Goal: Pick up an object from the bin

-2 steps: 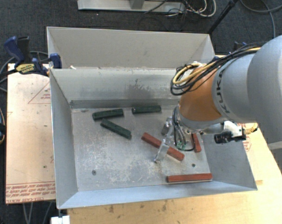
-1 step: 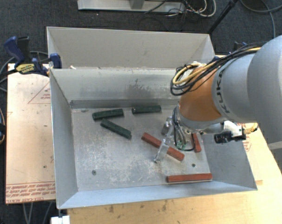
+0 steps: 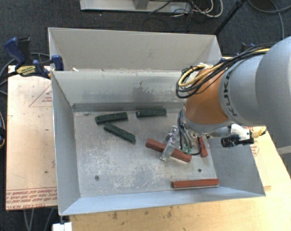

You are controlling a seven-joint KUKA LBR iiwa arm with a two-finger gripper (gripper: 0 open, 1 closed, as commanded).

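Three green bars (image 3: 119,133), three red bars (image 3: 194,183), grey bin (image 3: 64,143)

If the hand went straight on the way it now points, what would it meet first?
Probably the red-brown bar lying slantwise right of the middle of the bin; the hand points down onto it. How far above it the hand is, I cannot tell.

Only thing I can actually read is the dark lettering (image 3: 227,94) running along my grey arm (image 3: 263,76), out at 3 o'clock: "KUK", rest of it unclear.
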